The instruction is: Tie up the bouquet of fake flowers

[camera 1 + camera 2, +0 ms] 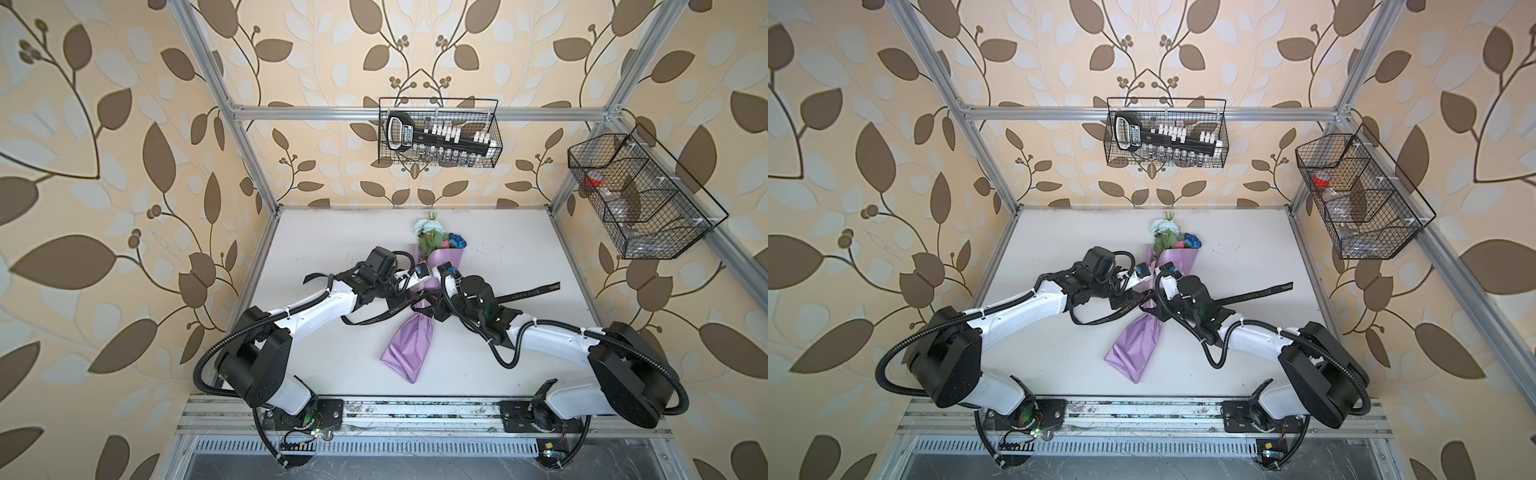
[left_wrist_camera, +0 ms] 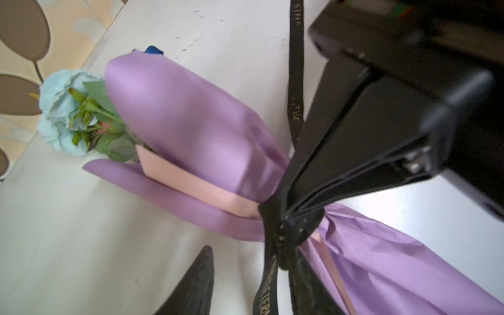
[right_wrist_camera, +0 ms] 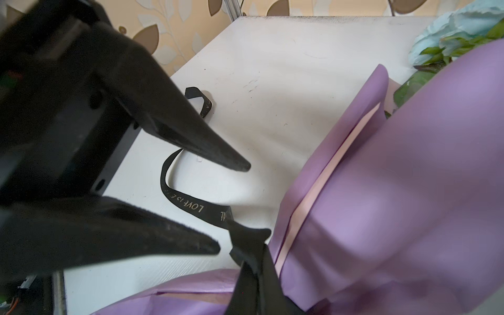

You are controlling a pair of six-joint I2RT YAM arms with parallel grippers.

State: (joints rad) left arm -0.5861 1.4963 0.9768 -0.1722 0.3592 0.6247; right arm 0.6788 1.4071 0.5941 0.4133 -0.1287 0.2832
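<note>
The bouquet of fake flowers (image 1: 409,345) (image 1: 1136,345) lies mid-table in lilac paper, blooms toward the back wall. A black lettered ribbon (image 1: 536,291) (image 1: 1258,293) crosses its narrow waist in a knot. My right gripper (image 1: 430,309) (image 1: 1156,309) (image 3: 251,245) comes in from the right and is shut on the ribbon at that knot; the left wrist view shows its closed tips (image 2: 283,218) there. My left gripper (image 1: 409,297) (image 1: 1133,297) (image 2: 245,272) (image 3: 233,207) stands open just left of the knot. A ribbon strand (image 2: 266,289) hangs between its fingers, untouched by the left one.
A wire basket (image 1: 440,133) with a tool set hangs on the back wall. Another wire basket (image 1: 640,199) hangs on the right wall. Ribbon ends trail over the white table (image 1: 332,232) on both sides, one under the left arm (image 1: 316,278).
</note>
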